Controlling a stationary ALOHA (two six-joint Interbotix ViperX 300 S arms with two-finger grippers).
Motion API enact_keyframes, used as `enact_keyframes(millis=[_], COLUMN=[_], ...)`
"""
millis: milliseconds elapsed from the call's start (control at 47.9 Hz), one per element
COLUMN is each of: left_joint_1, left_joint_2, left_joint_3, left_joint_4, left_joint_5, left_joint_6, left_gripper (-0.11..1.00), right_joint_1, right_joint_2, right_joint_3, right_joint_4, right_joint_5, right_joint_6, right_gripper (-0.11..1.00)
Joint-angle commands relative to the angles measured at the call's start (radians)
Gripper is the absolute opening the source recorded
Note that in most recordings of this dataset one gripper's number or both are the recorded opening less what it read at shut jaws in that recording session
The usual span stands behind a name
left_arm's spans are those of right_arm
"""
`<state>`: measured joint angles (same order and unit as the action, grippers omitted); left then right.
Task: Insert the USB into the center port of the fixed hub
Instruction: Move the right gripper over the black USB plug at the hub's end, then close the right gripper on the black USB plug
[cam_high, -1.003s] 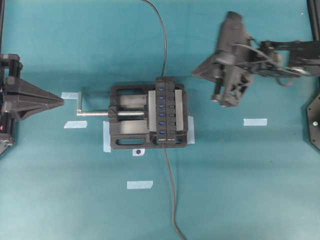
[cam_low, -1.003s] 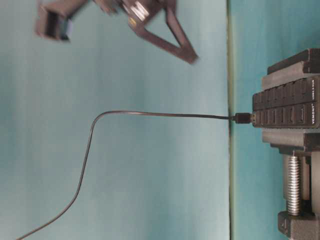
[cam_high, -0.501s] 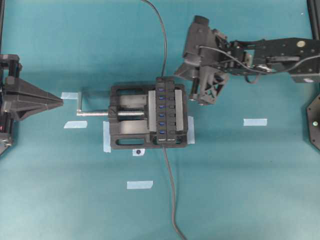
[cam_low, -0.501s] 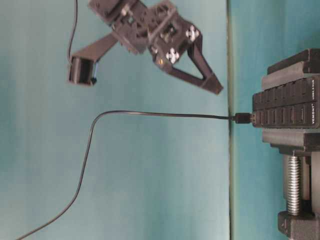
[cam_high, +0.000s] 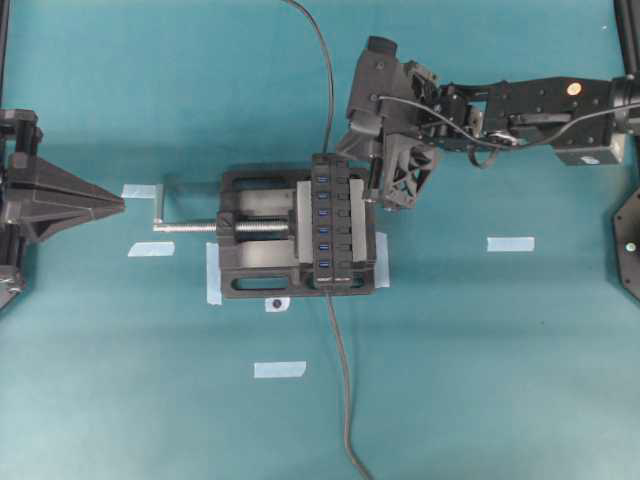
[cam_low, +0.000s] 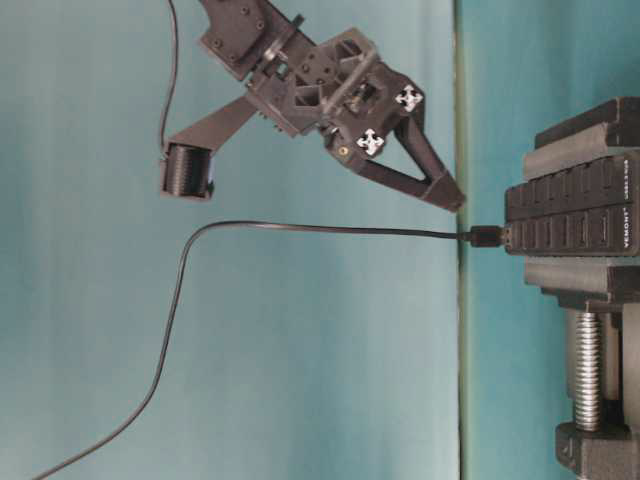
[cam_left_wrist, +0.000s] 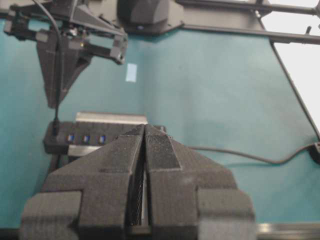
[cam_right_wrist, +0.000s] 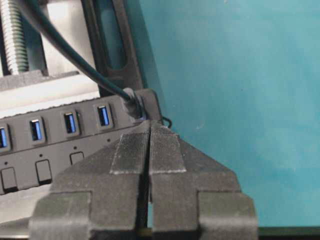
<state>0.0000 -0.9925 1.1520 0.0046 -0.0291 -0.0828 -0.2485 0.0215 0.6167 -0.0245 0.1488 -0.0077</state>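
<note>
So in the overhead view the long narrow black bar-shaped hub (cam_high: 333, 222) with its row of blue slots sits clamped in a wider black vise (cam_high: 255, 235), right around the middle of the frame. The vise's silver screw crank (cam_high: 160, 215) sticks out to the left. The whole thing is on a teal table (cam_high: 480, 360) with a few strips of light blue tape (cam_high: 510, 243) stuck on it.

The small black USB plug (cam_low: 487, 237) on its long thin dark cable (cam_low: 300, 229) is at the very end of the hub. That's the top end in the overhead view, so not the middle slot. From table level it looks pushed into the last slot on the top face. A thicker grey cable (cam_high: 340, 380) leaves the hub's other end toward the bottom of the frame.

The right gripper (cam_high: 390, 203) is just right of the hub's top end. Its fingers are pressed flat together with nothing between them, and the tip is close beside the plug but apart from it.

The left gripper (cam_high: 120, 205) is way off at the left edge, well apart from the vise. It's also closed up tight and holding nothing.
</note>
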Motion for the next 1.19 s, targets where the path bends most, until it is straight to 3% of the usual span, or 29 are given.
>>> enact_keyframes(millis=[0, 313, 522, 606, 794, 856, 1170], left_joint_1=[-0.002, -0.003, -0.005, -0.005, -0.005, -0.005, -0.005], left_joint_2=[0.002, -0.002, 0.0, 0.0, -0.002, -0.002, -0.002], left_joint_3=[-0.009, -0.006, -0.009, -0.009, -0.005, -0.002, 0.003], left_joint_4=[0.002, 0.002, 0.002, 0.002, 0.002, 0.002, 0.002], left_joint_5=[-0.005, -0.005, 0.008, 0.017, 0.018, 0.018, 0.018], left_joint_6=[-0.003, -0.002, 0.0, 0.002, 0.003, 0.003, 0.003], left_gripper=[0.0, 0.0, 0.0, 0.0, 0.0, 0.0, 0.0], right_joint_1=[0.005, 0.012, 0.014, 0.017, 0.026, 0.028, 0.029], right_joint_2=[-0.009, -0.005, -0.006, -0.011, -0.009, -0.003, 0.018], right_joint_3=[-0.023, -0.025, -0.028, -0.029, -0.034, -0.038, -0.063], right_joint_4=[0.0, 0.0, 0.0, 0.0, 0.0, 0.0, 0.0], right_joint_5=[-0.006, -0.014, 0.017, 0.017, 0.012, 0.014, -0.014], right_joint_6=[-0.009, -0.009, -0.008, -0.008, -0.003, -0.003, -0.009], right_gripper=[-0.02, -0.01, 0.09, 0.22, 0.75, 0.88, 0.83])
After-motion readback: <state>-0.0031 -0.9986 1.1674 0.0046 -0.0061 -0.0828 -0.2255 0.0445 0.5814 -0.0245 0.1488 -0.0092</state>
